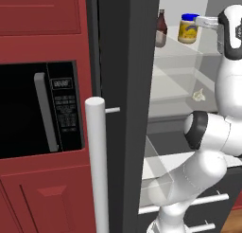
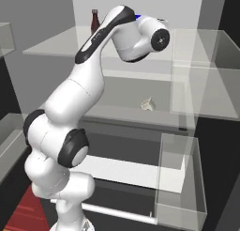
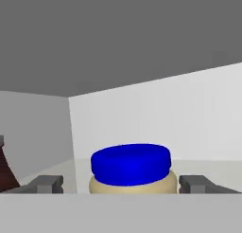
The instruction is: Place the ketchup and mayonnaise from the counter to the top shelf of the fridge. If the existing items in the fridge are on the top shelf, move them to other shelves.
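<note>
— So, how do the pincer's (image 3: 126,183) jaws stand?

— Spread wide. In the hand view the two dark fingertips (image 3: 46,183) sit on either side of the mayonnaise jar (image 3: 131,170), each with a visible gap to its pale body (no contact that I can see). The blue lid (image 3: 131,163) sits between them, a little above.

— And where is the jar?

— Upright on the top shelf (image 1: 177,49) of the fridge, seen in the left base view with its yellow label facing out (image 1: 188,28). The hand reaches it from the right, at lid height.

— The ketchup?

— A dark red bottle (image 1: 161,29) on the same shelf, just beside the jar to its left, apart from it. From the right base view its cap and neck (image 2: 94,21) rise behind the arm.

— Anything lower down?

— A small pale item (image 1: 199,95) lies on the shelf below.
</note>
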Available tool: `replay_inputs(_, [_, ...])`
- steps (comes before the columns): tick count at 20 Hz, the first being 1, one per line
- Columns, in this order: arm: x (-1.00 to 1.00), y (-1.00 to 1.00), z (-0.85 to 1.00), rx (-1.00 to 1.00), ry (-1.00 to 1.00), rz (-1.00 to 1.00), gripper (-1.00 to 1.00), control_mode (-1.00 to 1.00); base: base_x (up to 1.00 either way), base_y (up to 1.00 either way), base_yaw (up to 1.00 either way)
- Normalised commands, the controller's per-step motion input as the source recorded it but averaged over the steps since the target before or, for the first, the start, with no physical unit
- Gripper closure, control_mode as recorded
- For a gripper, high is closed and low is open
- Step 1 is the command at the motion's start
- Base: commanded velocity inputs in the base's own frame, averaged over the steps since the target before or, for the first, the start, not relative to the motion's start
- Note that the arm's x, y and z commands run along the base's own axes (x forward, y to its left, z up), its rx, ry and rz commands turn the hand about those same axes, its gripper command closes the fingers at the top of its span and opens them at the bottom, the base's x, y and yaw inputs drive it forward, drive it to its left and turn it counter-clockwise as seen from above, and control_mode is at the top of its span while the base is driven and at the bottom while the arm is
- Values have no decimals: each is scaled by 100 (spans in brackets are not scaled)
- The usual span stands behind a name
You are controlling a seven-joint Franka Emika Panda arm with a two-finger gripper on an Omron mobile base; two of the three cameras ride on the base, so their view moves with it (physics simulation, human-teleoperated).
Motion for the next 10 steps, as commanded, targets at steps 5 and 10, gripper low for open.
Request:
replay_inputs(5, [-90,3,-1,-7,-21,0,-100,-100,0,0,0])
replay_inputs(10, [-100,24,-17,-11,-23,0,-100,-100,0,0,0])
